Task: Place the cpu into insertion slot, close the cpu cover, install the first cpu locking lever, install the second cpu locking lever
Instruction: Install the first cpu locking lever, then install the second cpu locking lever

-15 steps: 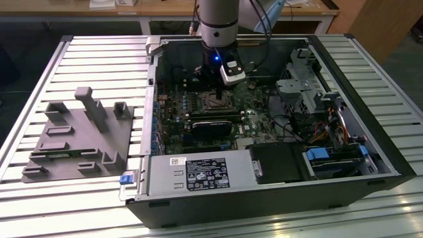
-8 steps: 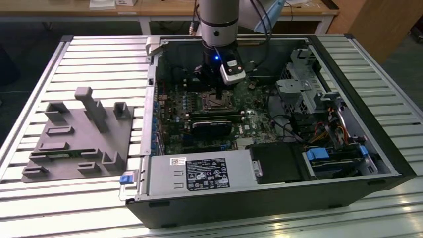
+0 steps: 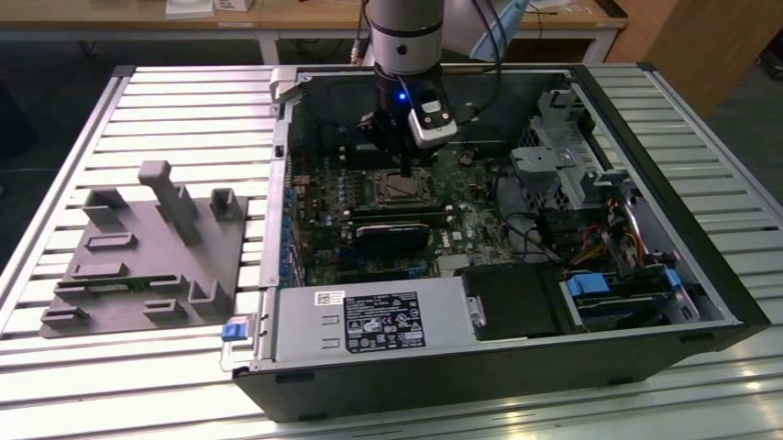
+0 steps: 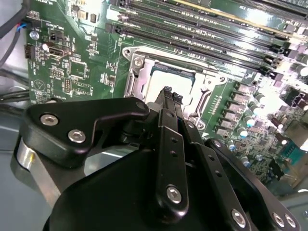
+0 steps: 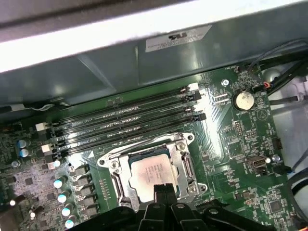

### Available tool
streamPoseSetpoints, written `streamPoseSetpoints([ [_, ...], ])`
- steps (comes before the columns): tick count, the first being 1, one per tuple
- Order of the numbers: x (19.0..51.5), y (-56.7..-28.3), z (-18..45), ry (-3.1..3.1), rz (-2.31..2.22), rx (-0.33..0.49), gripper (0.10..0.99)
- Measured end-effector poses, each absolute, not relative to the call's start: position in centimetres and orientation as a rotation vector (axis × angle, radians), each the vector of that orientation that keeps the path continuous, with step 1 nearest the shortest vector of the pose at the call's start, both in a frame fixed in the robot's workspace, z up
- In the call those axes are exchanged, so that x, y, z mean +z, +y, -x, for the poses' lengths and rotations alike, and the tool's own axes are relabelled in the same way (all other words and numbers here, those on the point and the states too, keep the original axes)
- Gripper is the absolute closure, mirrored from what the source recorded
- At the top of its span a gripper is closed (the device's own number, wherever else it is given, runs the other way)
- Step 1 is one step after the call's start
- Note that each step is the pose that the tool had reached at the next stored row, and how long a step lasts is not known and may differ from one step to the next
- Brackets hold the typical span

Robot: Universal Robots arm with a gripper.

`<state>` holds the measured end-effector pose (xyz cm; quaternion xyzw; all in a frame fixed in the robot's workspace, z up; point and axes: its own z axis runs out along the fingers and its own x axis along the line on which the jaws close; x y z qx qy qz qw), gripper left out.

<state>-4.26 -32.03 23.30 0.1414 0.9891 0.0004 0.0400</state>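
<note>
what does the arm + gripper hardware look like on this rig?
The arm is a silver-grey cylinder with a black band, and dark cables run beside it. A blue light glows on the black wrist section, next to a white-and-black module. The gripper is matte black: flat linkage bars joined by silver screws, tapering to slim black fingers.

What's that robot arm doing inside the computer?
It is working on the computer's chip. The gripper hangs just above the cpu, fingers pressed together and holding nothing. The cpu already lies in the insertion slot on the green board, and the cpu cover frames it.
</note>
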Motion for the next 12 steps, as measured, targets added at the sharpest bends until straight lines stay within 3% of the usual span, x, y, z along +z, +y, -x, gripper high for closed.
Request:
streamPoseSetpoints([
  [12, 23.45, -32.03, 4.26, 3.031, -0.433, 0.001, 0.98],
])
